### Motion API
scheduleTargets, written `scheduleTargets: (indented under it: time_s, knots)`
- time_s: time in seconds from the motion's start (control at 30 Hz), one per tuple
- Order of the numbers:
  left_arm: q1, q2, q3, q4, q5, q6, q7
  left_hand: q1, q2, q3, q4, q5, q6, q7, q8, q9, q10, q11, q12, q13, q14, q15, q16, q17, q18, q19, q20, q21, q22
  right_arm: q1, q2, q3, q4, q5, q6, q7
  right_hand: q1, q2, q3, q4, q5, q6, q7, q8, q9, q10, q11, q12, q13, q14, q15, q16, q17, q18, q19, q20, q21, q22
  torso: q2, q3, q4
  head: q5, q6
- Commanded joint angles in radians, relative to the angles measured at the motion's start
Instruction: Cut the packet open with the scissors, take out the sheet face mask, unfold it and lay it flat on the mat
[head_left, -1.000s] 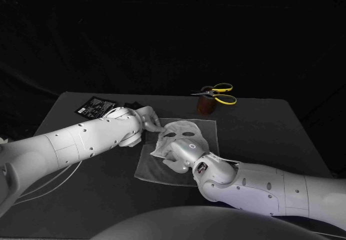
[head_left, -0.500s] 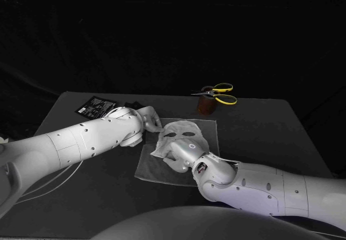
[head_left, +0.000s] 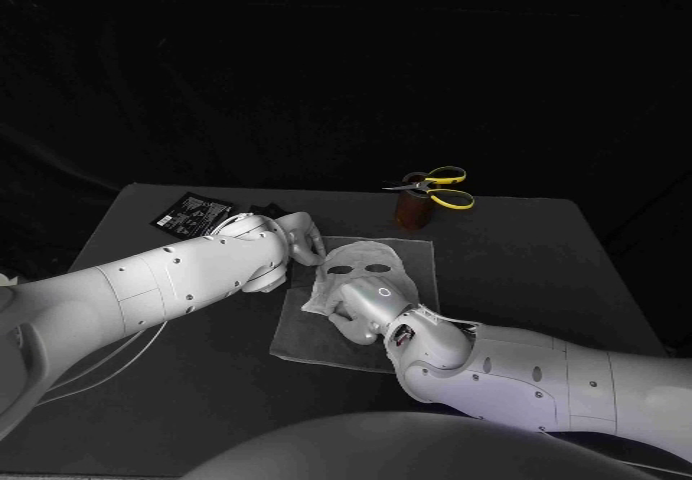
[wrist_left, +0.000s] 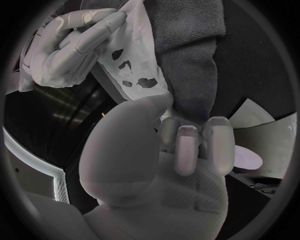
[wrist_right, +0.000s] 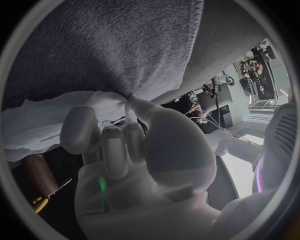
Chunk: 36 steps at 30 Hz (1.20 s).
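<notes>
The white sheet face mask (head_left: 361, 263), eye holes showing, hangs partly unfolded over the grey mat (head_left: 411, 252). My right hand (head_left: 351, 312) holds its near end from below; in the right wrist view the thumb and fingers (wrist_right: 106, 142) pinch the white sheet (wrist_right: 50, 117). My left hand (head_left: 300, 240) is at the mat's far left corner, and its thumb (wrist_left: 140, 125) and curled fingers close on the mask's (wrist_left: 134, 65) edge there. The black packet (head_left: 192, 212) lies at the table's far left. The yellow-handled scissors (head_left: 440, 187) lie across the top of a brown holder (head_left: 414, 212).
The mat (wrist_left: 187, 50) lies mid-table with bare black tabletop (head_left: 534, 260) to its right. The brown holder with the scissors (wrist_right: 40, 202) stands just beyond the mat's far edge. My right hand (wrist_left: 69, 40) also appears in the left wrist view.
</notes>
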<state>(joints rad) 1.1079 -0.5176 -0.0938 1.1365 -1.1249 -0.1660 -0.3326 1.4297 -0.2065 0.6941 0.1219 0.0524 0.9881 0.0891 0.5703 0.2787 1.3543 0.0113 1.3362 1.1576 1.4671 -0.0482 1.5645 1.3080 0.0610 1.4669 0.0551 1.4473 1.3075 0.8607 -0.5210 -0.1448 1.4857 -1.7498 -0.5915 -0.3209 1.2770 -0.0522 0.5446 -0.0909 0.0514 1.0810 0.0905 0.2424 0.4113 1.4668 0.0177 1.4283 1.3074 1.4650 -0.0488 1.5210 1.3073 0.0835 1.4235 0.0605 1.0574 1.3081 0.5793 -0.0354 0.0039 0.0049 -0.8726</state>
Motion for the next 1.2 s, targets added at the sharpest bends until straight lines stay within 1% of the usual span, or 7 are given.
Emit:
scheduleTargets:
  time_s: [0.03,0.37,0.87,1.0,1.07,1.13,1.2]
  knots:
    - [0.0,0.002,0.0,-0.003,-0.019,-0.029,0.022,-0.02,0.002,0.022,-0.01,0.002,-0.007,0.0,0.009,0.048,0.007,-0.002,0.002,0.004,0.104,-0.004,0.006,0.263,-0.02,0.021,-0.001,0.005,0.13,-0.002,-0.001,-0.001,-0.003,-0.021,0.005,-0.005,0.003,0.012,0.011,-0.001,-0.003,0.005,-0.001,0.012,0.009,0.039,-0.008,0.011,0.167,0.086,-0.007,0.005,0.173,0.005,0.003,-0.008,0.008,0.145,0.0,0.0,0.0001,0.0,0.0]
    - [0.0,0.003,0.0,-0.011,-0.022,-0.057,0.027,-0.046,-0.003,0.057,-0.027,0.001,-0.012,-0.002,0.023,0.07,0.01,-0.004,0.0,0.008,0.104,-0.006,0.006,0.263,-0.02,0.022,-0.004,0.007,0.132,-0.002,-0.004,-0.001,0.003,-0.021,0.016,0.006,-0.001,0.015,0.033,-0.007,-0.003,0.004,-0.004,0.034,0.022,0.049,-0.011,0.027,0.179,0.087,-0.009,0.007,0.178,0.003,0.007,-0.011,0.019,0.147,0.0,-0.0007,0.0003,-0.002,0.0]
    - [0.001,0.007,0.001,-0.024,-0.028,-0.038,0.019,-0.049,-0.003,0.059,-0.029,0.001,-0.014,-0.002,0.024,0.072,0.01,-0.004,0.0,0.009,0.104,-0.006,0.006,0.263,-0.02,0.022,-0.004,0.007,0.133,-0.002,-0.01,-0.001,0.015,-0.004,0.047,0.023,-0.002,0.014,0.036,-0.009,-0.003,0.003,-0.004,0.038,0.024,0.049,-0.011,0.027,0.179,0.087,-0.01,0.007,0.177,0.004,0.006,-0.012,0.018,0.147,0.0,-0.0005,-0.0005,-0.001,0.0]
    - [0.001,0.002,0.001,-0.017,-0.009,-0.038,0.031,-0.076,-0.004,0.061,-0.025,0.001,-0.036,0.001,0.022,0.082,-0.018,0.0,-0.032,-0.037,0.103,-0.003,0.006,0.262,-0.017,0.015,-0.004,-0.004,0.122,-0.002,-0.01,-0.001,0.011,-0.002,0.04,0.024,-0.003,0.013,0.039,-0.01,-0.003,0.001,-0.004,0.04,0.025,0.047,-0.011,0.023,0.176,0.087,-0.01,0.006,0.175,0.004,0.005,-0.012,0.014,0.146,-0.001,-0.0005,0.0018,-0.003,0.0]
    - [0.001,-0.001,0.001,-0.012,0.002,-0.042,0.042,-0.127,-0.013,0.04,-0.001,-0.001,-0.06,0.005,0.006,0.081,-0.046,0.006,-0.059,-0.076,0.101,0.002,0.002,0.253,-0.013,0.006,-0.002,-0.016,0.108,-0.002,-0.01,-0.001,0.01,-0.001,0.037,0.025,-0.004,0.013,0.04,-0.01,-0.003,0.0,-0.004,0.041,0.026,0.046,-0.011,0.021,0.175,0.087,-0.01,0.007,0.176,0.004,0.005,-0.012,0.014,0.146,0.0,-0.0006,0.0024,-0.004,0.0]
    - [0.001,-0.003,0.001,-0.007,0.012,-0.043,0.055,-0.216,-0.05,-0.031,0.053,0.004,-0.068,0.014,-0.009,0.077,-0.068,0.014,-0.079,-0.108,0.1,0.009,0.001,0.25,-0.011,0.0,0.001,-0.024,0.101,-0.002,-0.01,-0.001,0.009,-0.001,0.035,0.025,-0.005,0.012,0.04,-0.011,-0.003,-0.001,-0.004,0.042,0.026,0.045,-0.011,0.02,0.174,0.086,-0.01,0.006,0.175,0.004,0.005,-0.012,0.013,0.146,0.0,-0.001,0.0014,-0.004,0.0]
    - [0.001,-0.004,0.002,-0.004,0.017,-0.04,0.061,-0.243,-0.055,-0.09,0.083,-0.002,-0.066,0.011,-0.02,0.075,-0.07,0.012,-0.078,-0.106,0.1,0.009,0.001,0.25,-0.011,-0.001,0.003,-0.025,0.1,-0.002,-0.009,-0.001,0.009,0.0,0.034,0.026,-0.005,0.012,0.04,-0.011,-0.003,-0.001,-0.004,0.042,0.026,0.045,-0.011,0.02,0.174,0.086,-0.01,0.006,0.175,0.004,0.005,-0.012,0.013,0.146,0.0,-0.0016,0.0006,-0.004,0.0]
